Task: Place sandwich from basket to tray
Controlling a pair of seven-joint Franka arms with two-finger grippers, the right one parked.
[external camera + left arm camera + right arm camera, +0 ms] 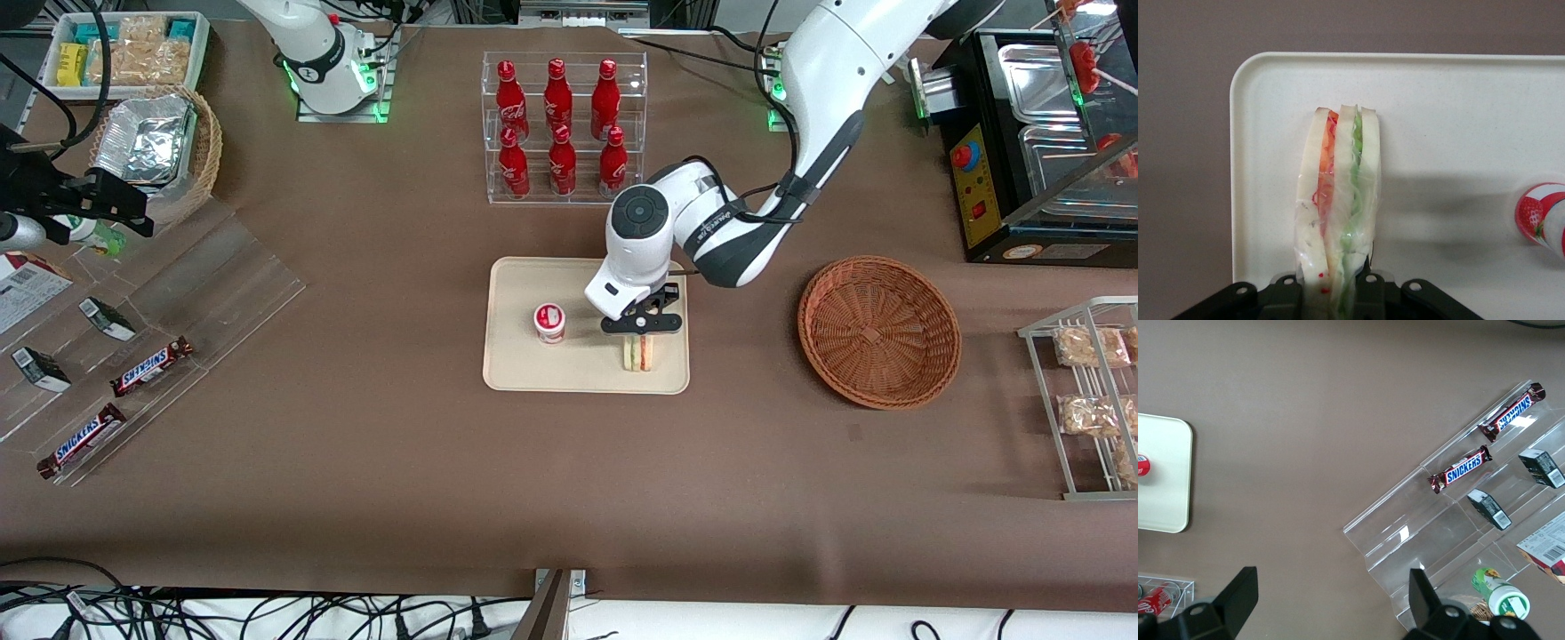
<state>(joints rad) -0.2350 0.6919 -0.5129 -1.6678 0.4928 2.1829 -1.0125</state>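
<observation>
Sandwich (638, 355): triangular wedge, clear-wrapped, pale bread with red and green layers; stands on edge on the tray (516, 369), at its corner nearest the front camera on the working arm's side.

Tray: flat cream-beige rectangle with low rim, on the brown surface (356, 462) near its middle. In the wrist view the sandwich (1338, 200) sits close beside the tray's rounded rim (1238, 167).

Gripper (642, 325): directly above the sandwich, pointing down; the black fingers (1368, 283) pinch the wedge's upper end between them.

Yogurt cup (549, 322): white with red strawberry print, upright on the tray, near the sandwich and toward the parked arm's end.

Basket (878, 331): round, shallow, reddish-brown wicker, on the surface beside the tray toward the working arm's end, apart from it; nothing seen in it.

Snickers bars (153, 366): two, on a clear stepped stand toward the parked arm's end.

Cola bottles (558, 124): six red, in a clear rack farther from the front camera than the tray.
</observation>
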